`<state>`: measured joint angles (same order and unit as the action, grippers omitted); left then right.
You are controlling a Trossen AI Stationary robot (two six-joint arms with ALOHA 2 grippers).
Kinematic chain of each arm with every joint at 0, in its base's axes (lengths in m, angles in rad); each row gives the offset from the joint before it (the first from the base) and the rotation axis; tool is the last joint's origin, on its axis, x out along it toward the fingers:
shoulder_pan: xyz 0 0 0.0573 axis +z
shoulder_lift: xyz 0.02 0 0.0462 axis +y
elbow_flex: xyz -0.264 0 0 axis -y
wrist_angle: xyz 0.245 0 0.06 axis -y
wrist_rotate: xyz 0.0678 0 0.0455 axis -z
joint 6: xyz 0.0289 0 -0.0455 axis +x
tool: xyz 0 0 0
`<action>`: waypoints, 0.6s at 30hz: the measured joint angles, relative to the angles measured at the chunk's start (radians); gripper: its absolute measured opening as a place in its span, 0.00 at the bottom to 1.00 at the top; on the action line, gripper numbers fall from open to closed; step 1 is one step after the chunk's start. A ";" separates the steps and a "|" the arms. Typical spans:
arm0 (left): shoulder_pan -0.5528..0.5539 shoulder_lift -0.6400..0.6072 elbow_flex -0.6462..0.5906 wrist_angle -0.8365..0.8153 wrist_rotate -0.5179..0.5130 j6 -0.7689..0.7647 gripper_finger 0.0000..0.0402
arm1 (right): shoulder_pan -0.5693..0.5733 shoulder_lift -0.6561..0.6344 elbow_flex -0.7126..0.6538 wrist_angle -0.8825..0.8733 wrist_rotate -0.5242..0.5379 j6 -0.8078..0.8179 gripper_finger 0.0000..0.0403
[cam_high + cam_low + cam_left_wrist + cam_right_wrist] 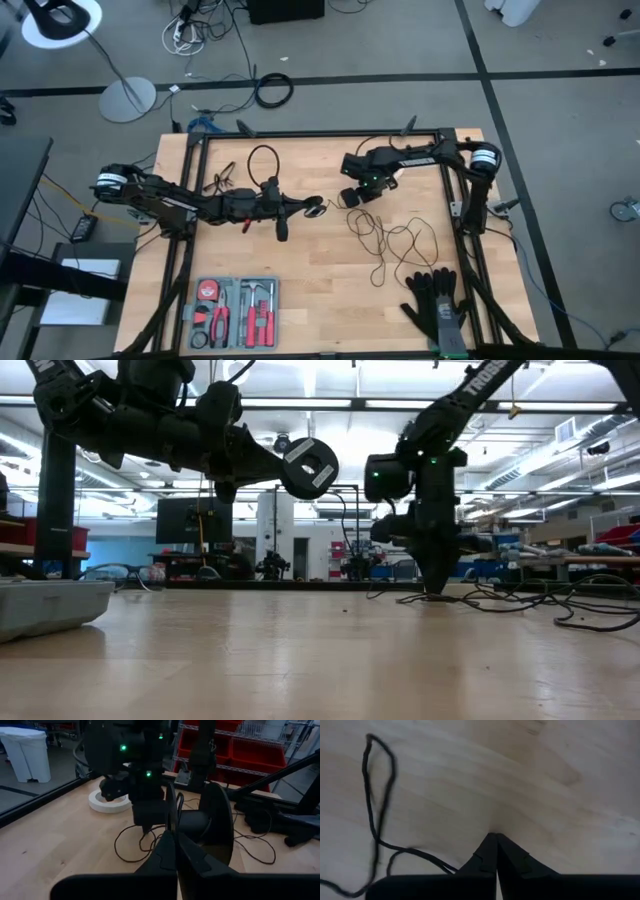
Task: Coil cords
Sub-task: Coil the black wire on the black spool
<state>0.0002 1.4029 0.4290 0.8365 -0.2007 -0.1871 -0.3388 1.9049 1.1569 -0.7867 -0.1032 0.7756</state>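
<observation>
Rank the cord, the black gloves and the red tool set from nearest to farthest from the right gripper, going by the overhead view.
From the right gripper:
1. Cord, looped on the table right beside it.
2. Black gloves, near the table's front right corner.
3. Red tool set, at the front left.

A thin black cord (395, 240) lies on the pale wood-grain worktop (320, 290); the tape ring (108, 801) is white, the gloves (437, 303) black.

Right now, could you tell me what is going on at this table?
Two robot arms are working on a thin black cord lying in loose loops on the wooden table. The left tool is shut on an empty black spool and holds it above the table. The right tool is shut, tip down at the tabletop beside the cord. The cord is not yet coiled. A tool tray and black gloves lie near the front edge.
</observation>
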 joint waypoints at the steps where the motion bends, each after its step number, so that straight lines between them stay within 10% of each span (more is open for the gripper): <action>1: 0.000 0.000 0.000 -0.002 -0.001 0.000 0.00 | 0.004 0.002 0.018 -0.012 0.019 -0.009 0.00; 18: 0.000 0.000 0.000 -0.006 -0.007 -0.002 0.00 | 0.022 -0.054 0.097 -0.045 0.196 -0.039 0.00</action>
<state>0.0006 1.4029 0.4294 0.8309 -0.2073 -0.1894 -0.3172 1.8507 1.2536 -0.8321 0.0933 0.7368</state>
